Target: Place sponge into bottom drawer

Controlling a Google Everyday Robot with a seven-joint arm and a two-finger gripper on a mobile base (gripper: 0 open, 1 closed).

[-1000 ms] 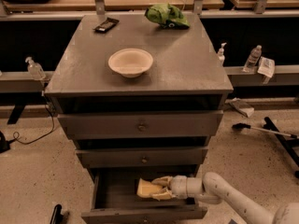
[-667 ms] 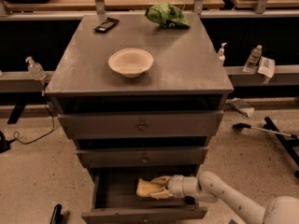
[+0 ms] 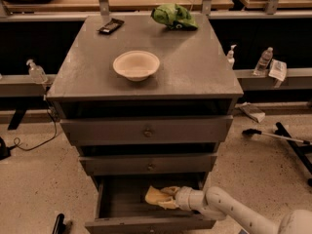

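Gripper sits inside the open bottom drawer, its pale fingers pinching the sponge. That's soft yellow foam, crumpled at the held end and kept low, so I'd say a release drops it gently. The arm reaches in from four o'clock. At twelve o'clock, a smooth cream bowl rests on the flat grey top.

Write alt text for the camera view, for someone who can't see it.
The robot's gripper holds a pale yellow foam sponge inside the open bottom drawer of a grey three-drawer cabinet. On the cabinet top sit a cream round bowl, a green cloth lump and a small flat black object.
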